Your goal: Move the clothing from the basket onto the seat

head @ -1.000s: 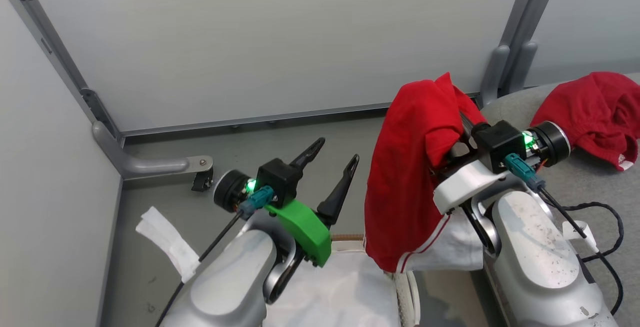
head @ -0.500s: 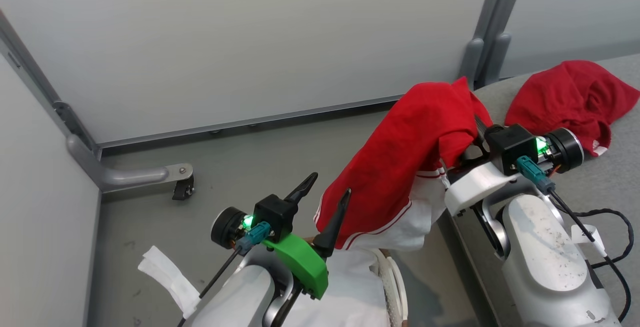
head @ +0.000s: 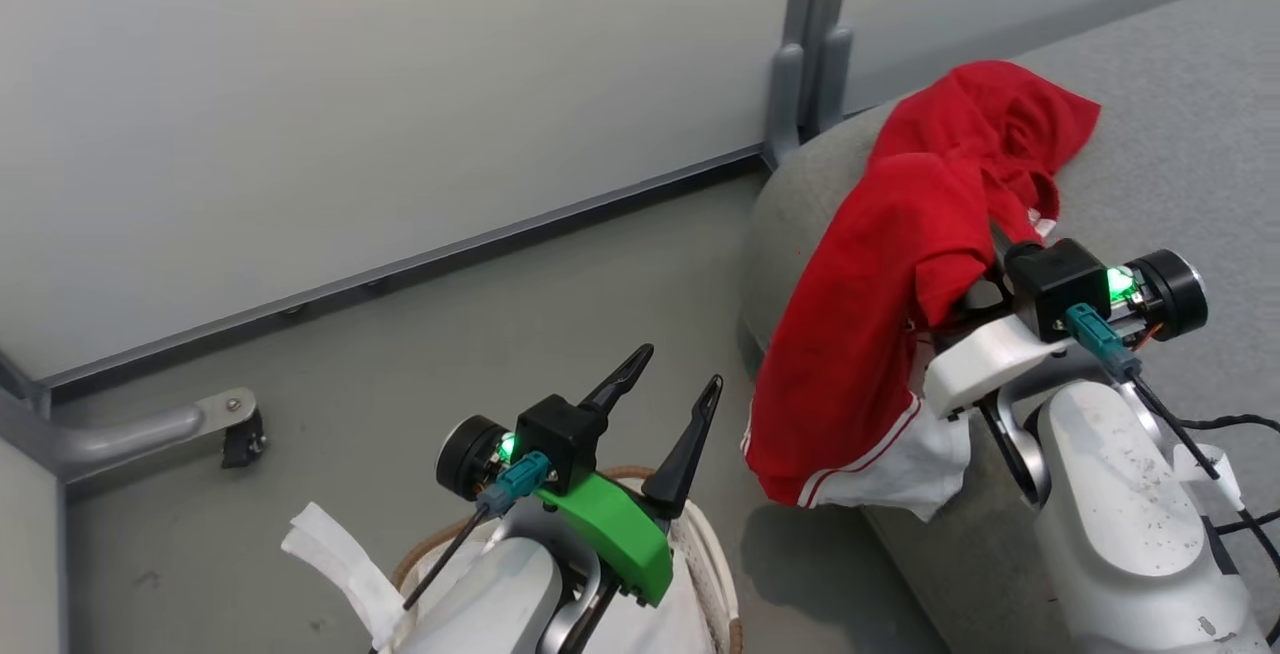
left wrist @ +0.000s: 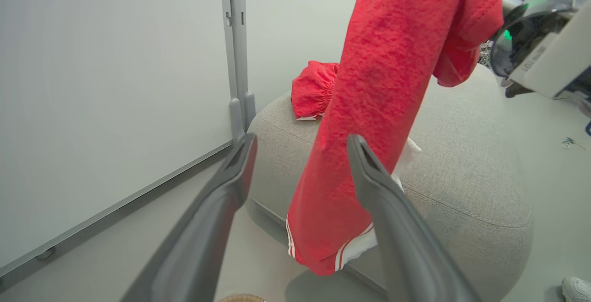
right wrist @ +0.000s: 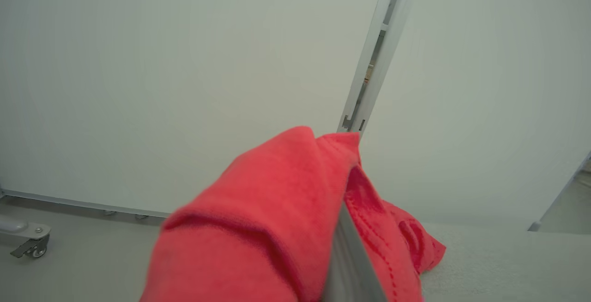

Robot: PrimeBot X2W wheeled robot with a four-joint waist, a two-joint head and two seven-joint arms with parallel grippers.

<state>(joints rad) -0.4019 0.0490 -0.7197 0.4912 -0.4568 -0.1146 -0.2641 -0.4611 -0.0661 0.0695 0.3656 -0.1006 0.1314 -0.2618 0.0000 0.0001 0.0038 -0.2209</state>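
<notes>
Hanging from the right hand [head: 992, 252], which is clamped on its top fold, a red garment [head: 870, 314] drapes down beside the rounded edge of the grey seat [head: 1180, 164], striped hem above the floor [head: 480, 334]. A second red piece [head: 1000, 114] lies on the seat behind. The left hand [head: 680, 366] stands wide, empty, over the basket [head: 715, 574].

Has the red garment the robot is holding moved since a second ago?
Yes. The held garment swung from above the basket to the edge of the seat.
</notes>
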